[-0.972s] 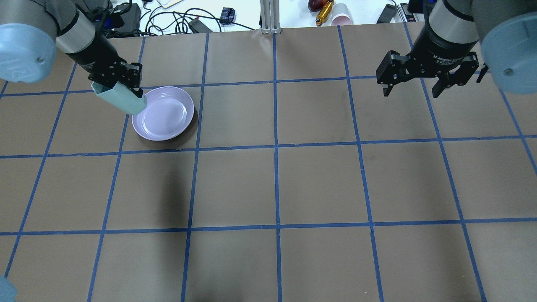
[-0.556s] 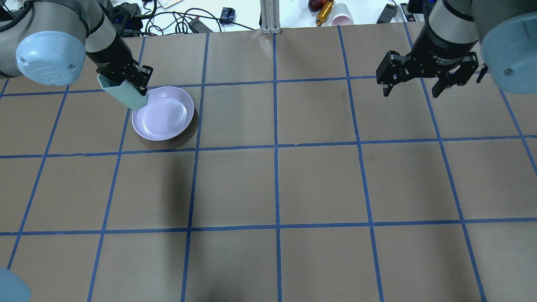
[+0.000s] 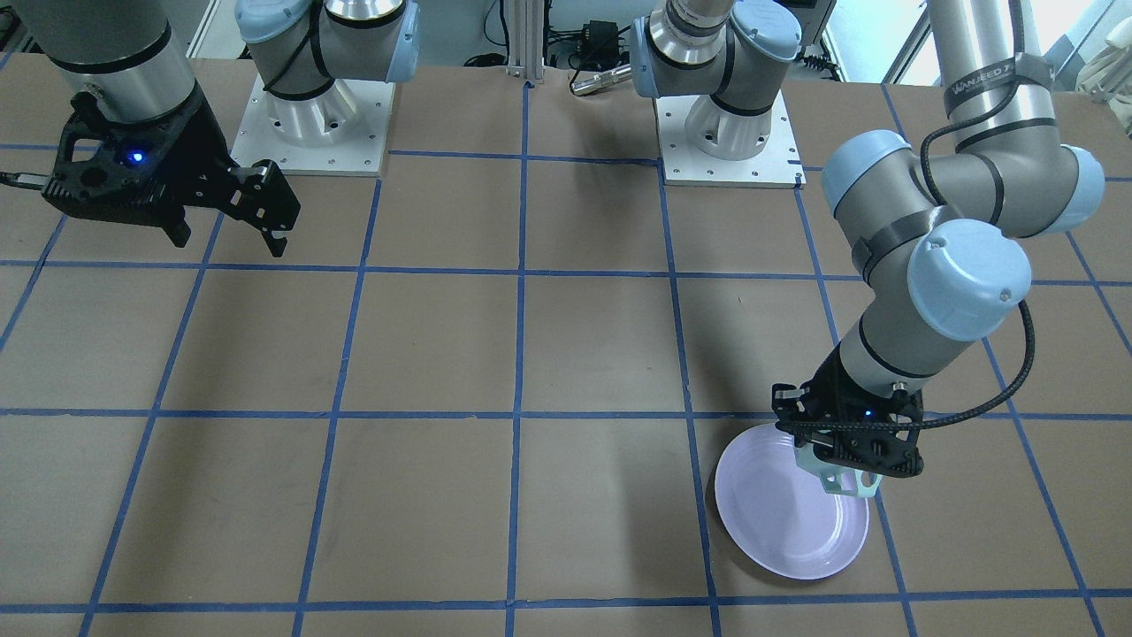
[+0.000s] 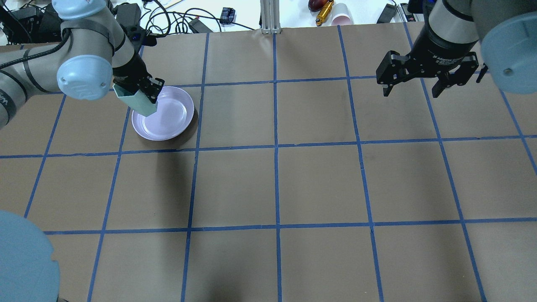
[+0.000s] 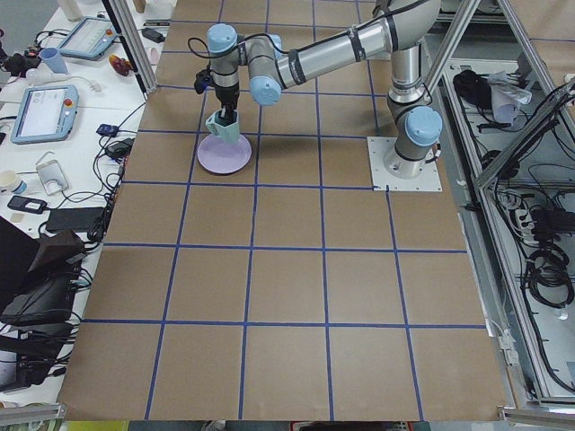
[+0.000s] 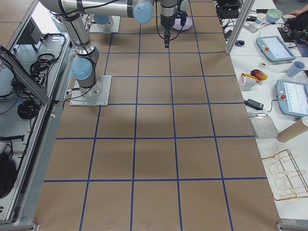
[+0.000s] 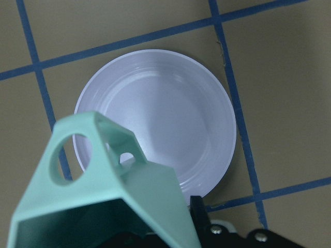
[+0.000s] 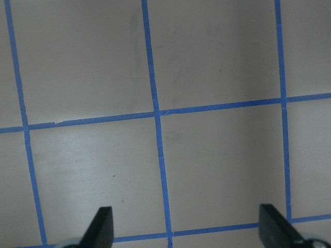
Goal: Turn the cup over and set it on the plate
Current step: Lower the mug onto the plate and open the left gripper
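My left gripper (image 4: 144,90) is shut on the pale mint-green faceted cup (image 4: 136,100) and holds it tilted above the left rim of the lavender plate (image 4: 170,115). In the front-facing view the cup's open-frame handle (image 3: 840,480) hangs below the left gripper (image 3: 853,460) over the plate (image 3: 787,522). The left wrist view shows the cup (image 7: 108,191) close up with the plate (image 7: 165,119) beneath it. My right gripper (image 4: 415,86) is open and empty, high over the far right of the table; its fingertips (image 8: 101,225) frame bare paper.
The table is covered in brown paper with a blue tape grid (image 4: 275,144). Cables, a paper cup (image 4: 340,14) and other clutter lie beyond the far edge. The arm bases (image 3: 725,133) are bolted at the robot's side.
My left arm has swung the cup to the right, from the plate's left edge to further over the plate. The right arm has not moved.
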`<action>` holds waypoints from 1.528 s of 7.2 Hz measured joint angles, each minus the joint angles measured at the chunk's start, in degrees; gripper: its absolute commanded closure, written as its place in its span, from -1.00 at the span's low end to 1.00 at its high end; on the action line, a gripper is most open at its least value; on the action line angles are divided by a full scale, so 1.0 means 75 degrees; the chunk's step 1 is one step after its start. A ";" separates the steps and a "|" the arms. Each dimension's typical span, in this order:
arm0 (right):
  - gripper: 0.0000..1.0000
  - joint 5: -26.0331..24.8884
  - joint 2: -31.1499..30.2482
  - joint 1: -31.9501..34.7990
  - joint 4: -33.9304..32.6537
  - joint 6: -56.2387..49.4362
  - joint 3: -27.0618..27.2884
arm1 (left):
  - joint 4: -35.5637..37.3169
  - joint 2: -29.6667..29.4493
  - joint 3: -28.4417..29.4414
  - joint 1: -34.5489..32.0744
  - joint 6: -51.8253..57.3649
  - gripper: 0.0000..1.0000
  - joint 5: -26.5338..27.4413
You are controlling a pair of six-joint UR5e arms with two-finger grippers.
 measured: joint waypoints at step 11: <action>-1.00 -0.0004 0.0000 0.0000 0.0000 0.0000 0.0000 | 0.0941 -0.0971 -0.0273 -0.0199 -0.0027 -1.00 0.0031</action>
